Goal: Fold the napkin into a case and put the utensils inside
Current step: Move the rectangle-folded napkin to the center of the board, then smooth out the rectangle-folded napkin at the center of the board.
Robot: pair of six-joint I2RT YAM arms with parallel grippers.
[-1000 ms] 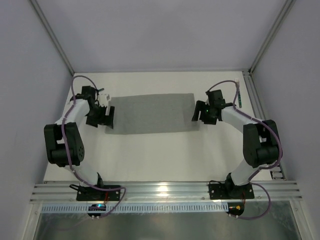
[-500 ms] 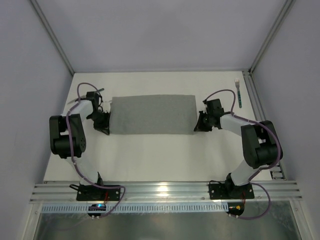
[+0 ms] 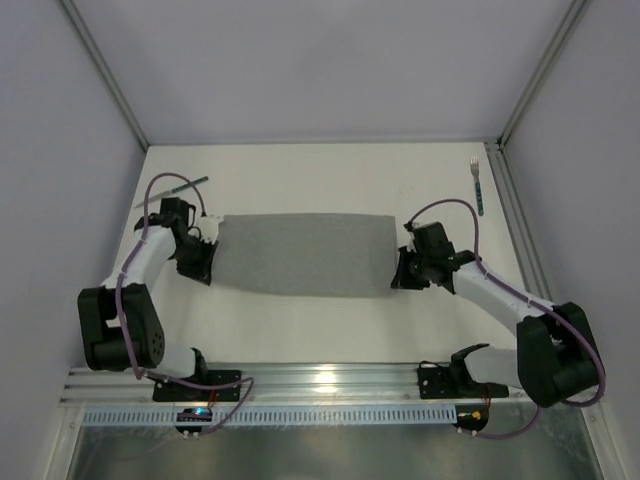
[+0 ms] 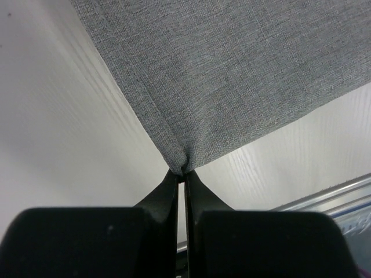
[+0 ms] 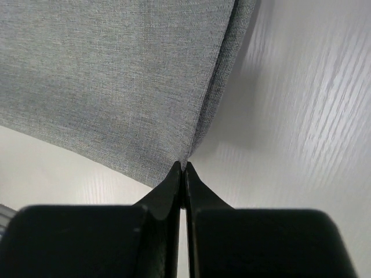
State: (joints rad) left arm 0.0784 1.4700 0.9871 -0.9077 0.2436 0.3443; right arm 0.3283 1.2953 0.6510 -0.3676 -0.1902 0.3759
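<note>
Since a second ago, both arms have pulled back toward the bottom of the frame and the jaws have gone from wide to pinched. The napkin [image 3: 300, 253] has slid down-frame with them. The knife [image 3: 172, 187], which the left arm was hiding, now shows at upper left.

Current state:
- Left gripper [image 4: 181, 175] is clamped on the napkin's lower-left corner. The left wrist view shows only the very tip of the fabric between the fingers.
- Right gripper [image 5: 182, 169] is clamped on the lower-right corner, with the same thin bite.
- The napkin is a wide grey rectangle at centre frame, its near edge held up off the table [image 3: 300, 335] by the grippers. In the right wrist view its right edge looks doubled, but I can't tell how many layers each pinch has.
- The fork [image 3: 477, 186] is at upper right. Both utensils are well apart from the cloth.

Risks as I read it:
- With such shallow bites, a corner could slip out as I lift or carry it over.
- If one jaw has a single layer and the other has two, the fold will come out skewed.
- Uneven travel between the arms would either stretch the cloth taut and pop a grip, or let it sag and wrinkle the crease.
- Dragging low instead of lifting would shift the whole napkin.
</note>
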